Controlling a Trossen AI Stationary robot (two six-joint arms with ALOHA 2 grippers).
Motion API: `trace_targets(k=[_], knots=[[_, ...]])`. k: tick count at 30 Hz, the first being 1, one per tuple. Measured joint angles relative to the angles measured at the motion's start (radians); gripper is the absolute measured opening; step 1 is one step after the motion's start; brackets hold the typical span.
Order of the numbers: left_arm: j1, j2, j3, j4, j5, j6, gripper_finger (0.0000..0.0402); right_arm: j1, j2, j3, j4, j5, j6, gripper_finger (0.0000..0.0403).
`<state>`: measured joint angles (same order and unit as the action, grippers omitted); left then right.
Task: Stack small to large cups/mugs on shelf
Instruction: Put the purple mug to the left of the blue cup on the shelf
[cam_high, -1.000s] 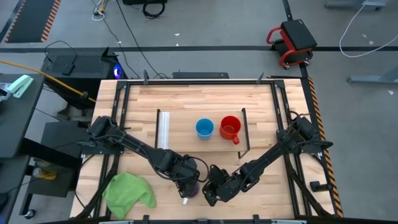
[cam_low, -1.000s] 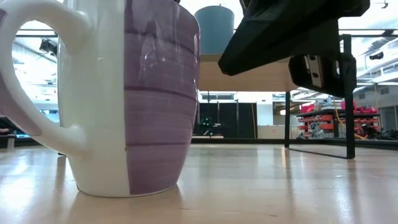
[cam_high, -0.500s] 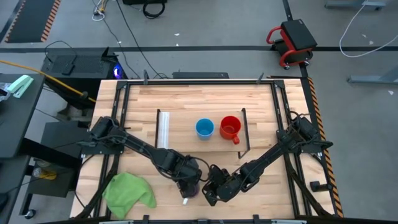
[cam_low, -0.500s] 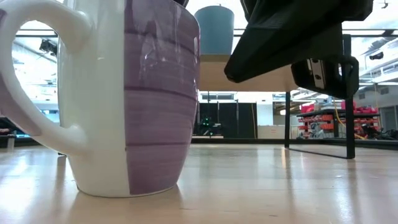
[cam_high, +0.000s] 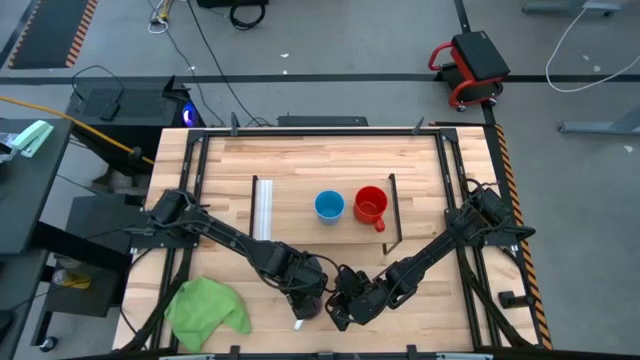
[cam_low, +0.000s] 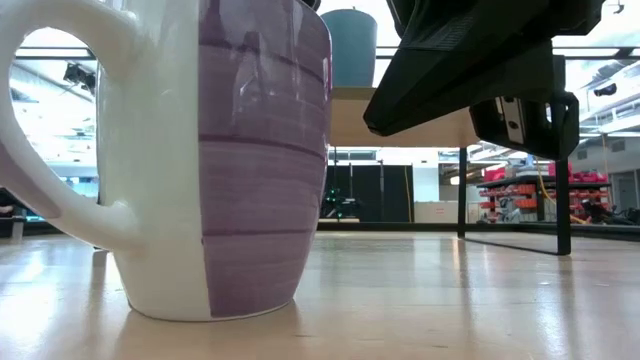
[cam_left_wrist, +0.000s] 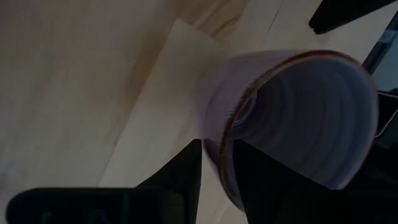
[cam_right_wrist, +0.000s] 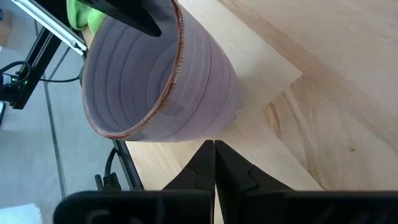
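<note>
The purple mug (cam_high: 310, 306) with a white handle (cam_low: 50, 130) stands upright on the tabletop near the front edge, its base on the wood (cam_low: 210, 310). My left gripper (cam_high: 303, 294) is shut on its rim. My right gripper (cam_high: 341, 300) is shut, just right of the mug, with its fingertips (cam_right_wrist: 211, 148) low beside the mug's outer wall (cam_right_wrist: 205, 93). The light-blue cup (cam_high: 329, 206) and the red mug (cam_high: 370, 205) stand side by side on the shelf (cam_high: 295, 200), farther back. My left gripper holds the mug's rim (cam_left_wrist: 227, 134), with one finger (cam_left_wrist: 280, 180) inside the mug and the other (cam_left_wrist: 177, 177) outside its wall. The fingers come from above and from the table's left. The mug stands upright on the table. My right gripper: I cannot tell whether its shut fingertips touch the mug's wall.
A green cloth (cam_high: 207, 306) lies at the front left of the table. The shelf has a white strip (cam_high: 263, 208) at its left end and a black frame (cam_high: 396, 212) at its right. The right arm's dark body (cam_low: 480, 60) hangs low, right of the mug.
The purple mug has slid a little along the table toward the near edge and the right, staying upright, with my left gripper on its rim. My right arm has shifted slightly toward the right.
</note>
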<state>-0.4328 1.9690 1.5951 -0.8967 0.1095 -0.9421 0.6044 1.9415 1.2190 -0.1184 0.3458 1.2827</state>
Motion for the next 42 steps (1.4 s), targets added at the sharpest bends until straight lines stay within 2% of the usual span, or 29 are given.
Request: trace_targets(k=[4, 10, 20, 25, 31, 38, 42], knots=[[0.0, 0.0, 0.0, 0.001, 0.0, -0.04, 0.0078, 0.0, 0.0, 0.0, 0.0, 0.0, 0.004, 0.001], [0.0, 0.0, 0.0, 0.005, 0.001, -0.077, 0.0022, 0.0, 0.0, 0.0, 0.001, 0.0, 0.008, 0.0007], [0.002, 0.001, 0.045, -0.032, 0.0, -0.085, 0.0019, 0.013, -0.009, 0.011, -0.017, -0.02, 0.006, 0.0006], [0.011, 0.0, 0.146, -0.171, -0.002, -0.041, 0.0019, 0.037, -0.085, 0.029, -0.142, -0.008, 0.0, 0.0005], [0.032, -0.002, 0.316, -0.42, -0.043, 0.016, 0.0019, 0.066, -0.232, 0.037, -0.372, 0.09, 0.007, 0.0005], [0.101, -0.003, 0.517, -0.668, -0.137, 0.046, 0.0019, 0.08, -0.35, 0.037, -0.498, 0.151, 0.003, 0.0005], [0.155, -0.016, 0.579, -0.666, -0.151, 0.072, 0.0019, 0.082, -0.386, 0.037, -0.567, 0.152, 0.004, 0.0005]])
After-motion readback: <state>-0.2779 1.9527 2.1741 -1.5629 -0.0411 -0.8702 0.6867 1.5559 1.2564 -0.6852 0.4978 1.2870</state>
